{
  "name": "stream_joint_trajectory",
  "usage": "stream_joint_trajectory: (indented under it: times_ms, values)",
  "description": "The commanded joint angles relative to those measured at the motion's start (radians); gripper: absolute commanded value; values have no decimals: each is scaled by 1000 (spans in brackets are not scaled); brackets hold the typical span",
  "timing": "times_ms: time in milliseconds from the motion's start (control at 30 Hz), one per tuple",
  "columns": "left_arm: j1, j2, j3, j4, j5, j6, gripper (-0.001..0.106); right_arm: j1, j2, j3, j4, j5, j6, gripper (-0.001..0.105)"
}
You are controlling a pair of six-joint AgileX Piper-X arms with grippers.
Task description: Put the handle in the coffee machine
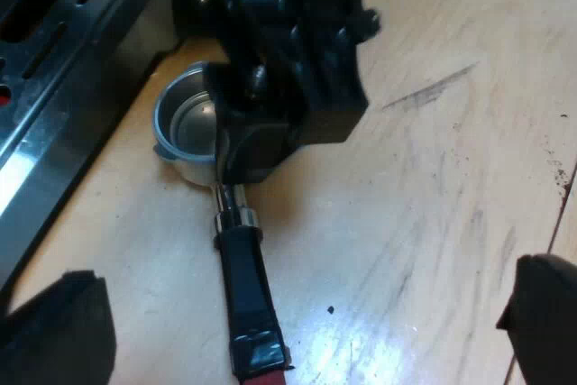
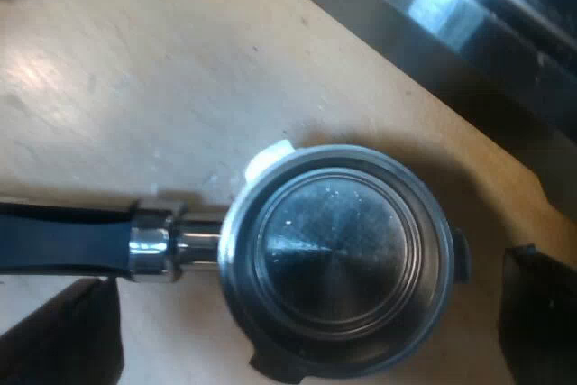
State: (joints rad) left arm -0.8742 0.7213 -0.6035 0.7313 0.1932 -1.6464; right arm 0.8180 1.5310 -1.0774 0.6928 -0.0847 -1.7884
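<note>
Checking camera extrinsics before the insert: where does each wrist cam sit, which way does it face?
Left wrist view: on the left arm, looking down at the metal holder lying on the wooden table beside the espresso machine; the left gripper is open, the right gripper hangs over the holder.
Right wrist view: on the right arm, straight down into the holder's basket; its open fingers flank it.
Shared: holder, table, machine.

My left gripper (image 1: 297, 326) hangs with its fingers spread wide above the wooden table (image 1: 433, 187). I see the metal holder (image 1: 239, 259) lying flat there, its basket just beside the espresso machine (image 1: 63, 69) and its red end (image 1: 261, 374) nearest my fingers. The right gripper (image 1: 252, 132) sits low over the basket's rim.
</note>
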Motion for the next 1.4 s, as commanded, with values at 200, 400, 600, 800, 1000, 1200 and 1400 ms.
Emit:
stream_joint_trajectory:
  times_ms: [200,400,600,800,1000,1200,1400]
  values:
    - [-6,-6,-4,2,29,-11,89,-1,48,-8,-13,5,-58,85]
    - [-6,-6,-4,2,29,-11,89,-1,74,-8,-46,18,-58,85]
    - [-6,-6,-4,2,29,-11,89,-1,97,-8,-54,18,-58,85]
    - [-6,-6,-4,2,29,-11,89,-1,98,-8,-54,20,-56,68]
    - [-6,-6,-4,2,29,-11,89,-1,98,-16,-45,20,-56,1]
    - [-6,-6,-4,2,29,-8,89,-1,95,-60,11,20,-56,0]
    - [-6,-6,-4,2,29,-8,89,-1,78,-95,100,20,5,0]
